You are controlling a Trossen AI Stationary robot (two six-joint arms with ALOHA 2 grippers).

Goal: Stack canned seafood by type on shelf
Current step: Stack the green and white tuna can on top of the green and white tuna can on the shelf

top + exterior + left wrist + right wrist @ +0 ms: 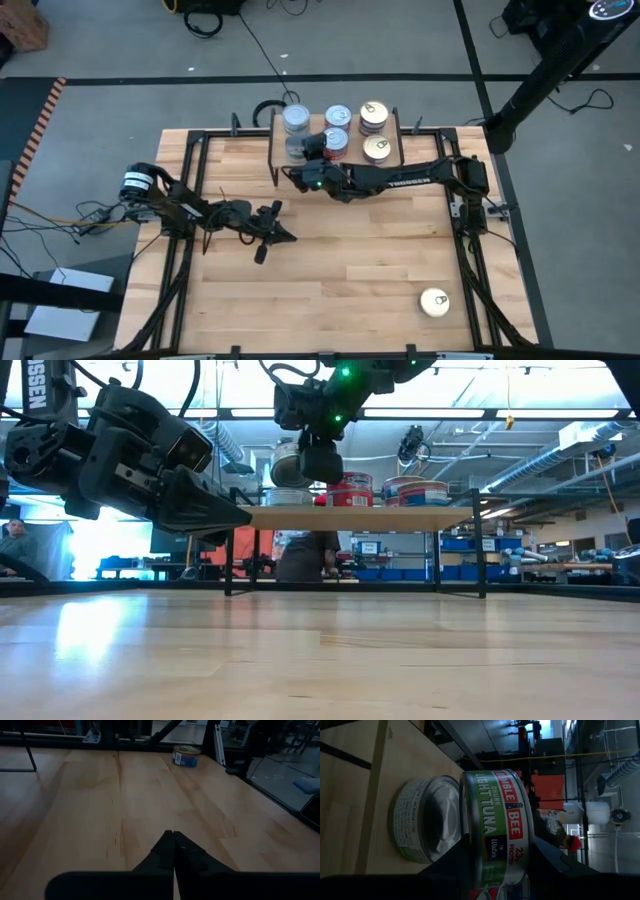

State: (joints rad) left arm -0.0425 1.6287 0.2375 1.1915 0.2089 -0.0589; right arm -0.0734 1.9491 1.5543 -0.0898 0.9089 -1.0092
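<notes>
The shelf stands at the table's far edge, and its board carries tins in groups: silver ones on the left, red-labelled ones in the middle, gold ones on the right. My right gripper reaches in from the right and is shut on a green-labelled tuna tin. That tin is just above a silver tin resting on the board. My left gripper is shut and empty above the table's left middle. One more tin sits on the table at the near right. My right gripper pinches the tuna tin across its two flat faces, one finger by the lower rim and the other on the opposite face. The fingers come nearly level from the table's right. Whether it touches the silver tin below, I cannot tell.
Black metal rails frame the tabletop on the left and right. The shelf's thin black legs stand on the table. The wood between the shelf and the near edge is bare but for the one tin. People show in the room behind the table.
</notes>
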